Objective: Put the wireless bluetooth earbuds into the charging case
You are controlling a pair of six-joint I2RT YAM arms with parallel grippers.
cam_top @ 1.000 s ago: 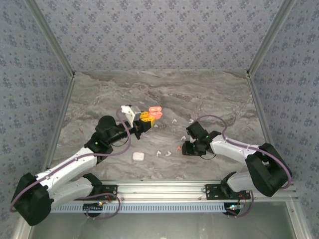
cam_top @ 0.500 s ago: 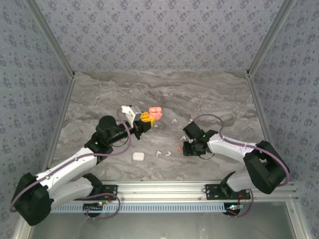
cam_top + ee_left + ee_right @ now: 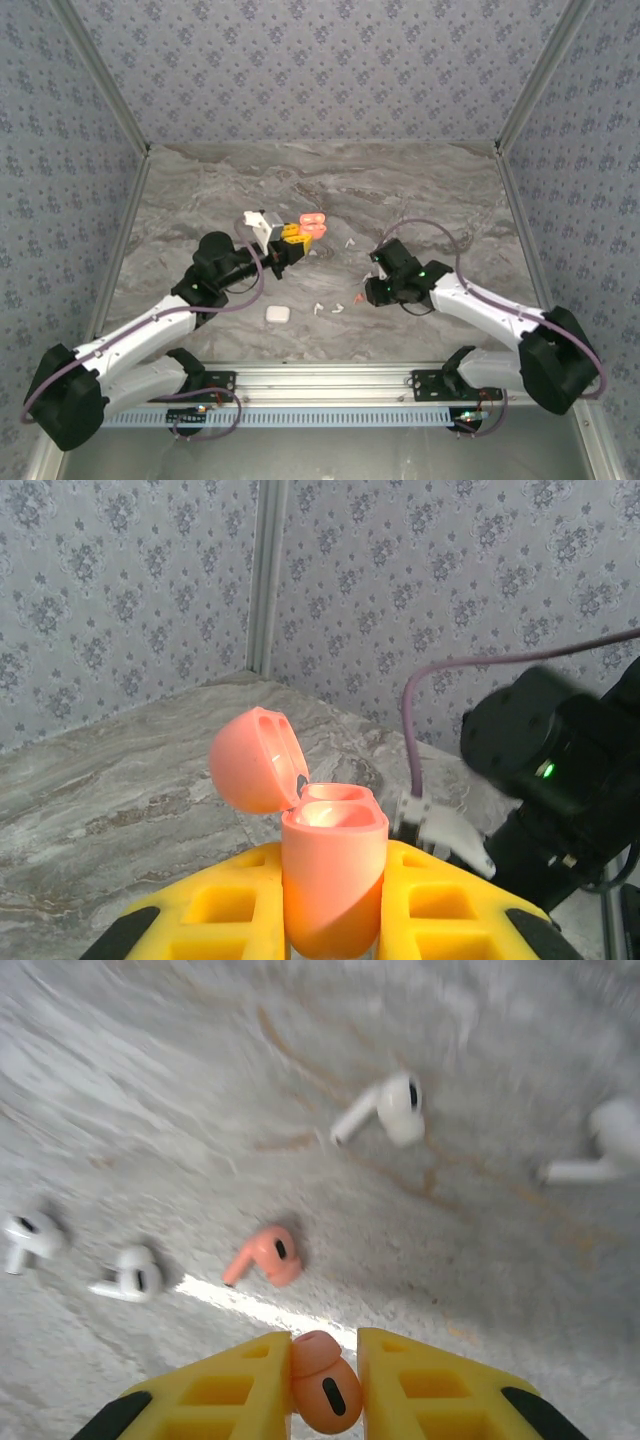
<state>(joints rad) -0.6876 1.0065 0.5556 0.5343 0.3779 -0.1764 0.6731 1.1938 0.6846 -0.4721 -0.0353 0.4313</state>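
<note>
My left gripper (image 3: 333,925) is shut on an orange charging case (image 3: 333,875), held upright with its lid (image 3: 256,761) flipped open to the left. In the top view the charging case (image 3: 312,226) sits at the left gripper (image 3: 297,235), left of centre. My right gripper (image 3: 324,1375) is shut on an orange earbud (image 3: 326,1392) just above the table. A second orange earbud (image 3: 266,1254) lies on the marble below it. White earbuds (image 3: 391,1106) (image 3: 600,1146) (image 3: 131,1274) lie scattered around. From above, the right gripper (image 3: 372,291) hovers beside the orange earbud (image 3: 358,298).
A closed white case (image 3: 277,314) lies near the front, between the arms. More white earbuds (image 3: 350,241) (image 3: 318,307) dot the middle of the marble table (image 3: 420,190). The right arm (image 3: 555,775) stands close to the right of the held case.
The right arm has shifted: its elbow has swung out to the right and the wrist has edged up and left. The left arm and the case have stayed still.
</note>
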